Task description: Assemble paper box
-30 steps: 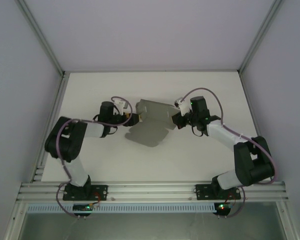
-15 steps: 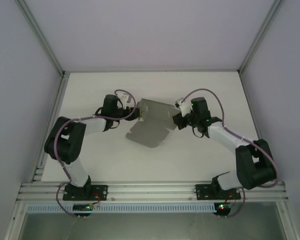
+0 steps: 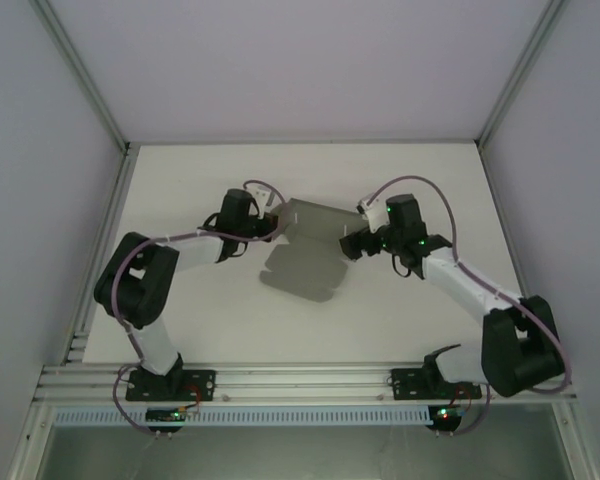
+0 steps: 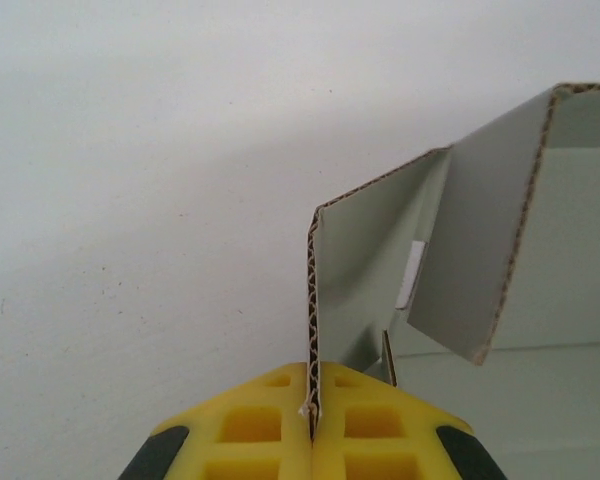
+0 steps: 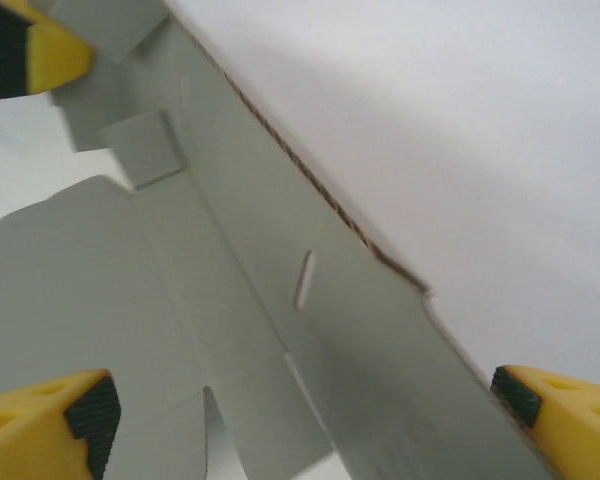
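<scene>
Fingers point(image 4: 260, 435) of left gripper point(image 4: 312, 405) pinched on upright flap edge, right gripper point(image 5: 300, 400) fingers spread wide around a panel, both arms stretched inward, paper box point(image 3: 305, 262) grey, partly folded, on table point(image 3: 180, 320) between them

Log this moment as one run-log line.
left gripper: shut on paper box flap edge | right gripper: open, fingers either side of a box panel | box: partly folded, not closed

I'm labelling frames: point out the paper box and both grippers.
paper box point(image 3: 302, 272), top external, flat near panel.
left gripper point(image 4: 313, 405), left wrist, between shut fingertips.
right gripper point(image 5: 302, 400), right wrist, between open fingertips.
</scene>
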Robot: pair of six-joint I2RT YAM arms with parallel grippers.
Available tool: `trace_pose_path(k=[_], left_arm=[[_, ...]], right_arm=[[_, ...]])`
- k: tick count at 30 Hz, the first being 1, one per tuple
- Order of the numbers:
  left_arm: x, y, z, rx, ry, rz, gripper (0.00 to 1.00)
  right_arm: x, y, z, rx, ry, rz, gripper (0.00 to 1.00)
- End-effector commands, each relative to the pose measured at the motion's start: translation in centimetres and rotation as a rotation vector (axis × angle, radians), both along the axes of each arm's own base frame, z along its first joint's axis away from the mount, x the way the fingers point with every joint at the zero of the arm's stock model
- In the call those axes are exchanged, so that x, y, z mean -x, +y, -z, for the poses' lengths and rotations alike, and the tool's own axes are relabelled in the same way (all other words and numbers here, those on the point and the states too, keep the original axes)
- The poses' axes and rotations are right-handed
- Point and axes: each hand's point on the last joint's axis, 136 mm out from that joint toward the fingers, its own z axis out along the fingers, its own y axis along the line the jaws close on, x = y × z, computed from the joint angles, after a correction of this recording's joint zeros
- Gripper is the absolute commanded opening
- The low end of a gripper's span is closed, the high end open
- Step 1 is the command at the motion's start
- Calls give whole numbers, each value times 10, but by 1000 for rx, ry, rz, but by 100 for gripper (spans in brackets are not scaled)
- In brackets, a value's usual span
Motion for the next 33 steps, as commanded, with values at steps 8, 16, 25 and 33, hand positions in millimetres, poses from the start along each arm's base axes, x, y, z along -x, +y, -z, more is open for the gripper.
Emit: trace_pose_path(k=[8,16,25,33], left_arm=[[10,-2,-11,-93,-77,33,0],[17,-4,-14,-89,-89,51,0],[15,-6,-17,-77,-87,43,0],[14,-3,-18,-87,-92,29,0]], right_arm=[[-17,35,-50,221,-183,-397,91],[-61,54,-19,402,-106,-537,75],[-69,60,18,547,-24,-612,56],[-79,48,35,744,-94,-511,26]])
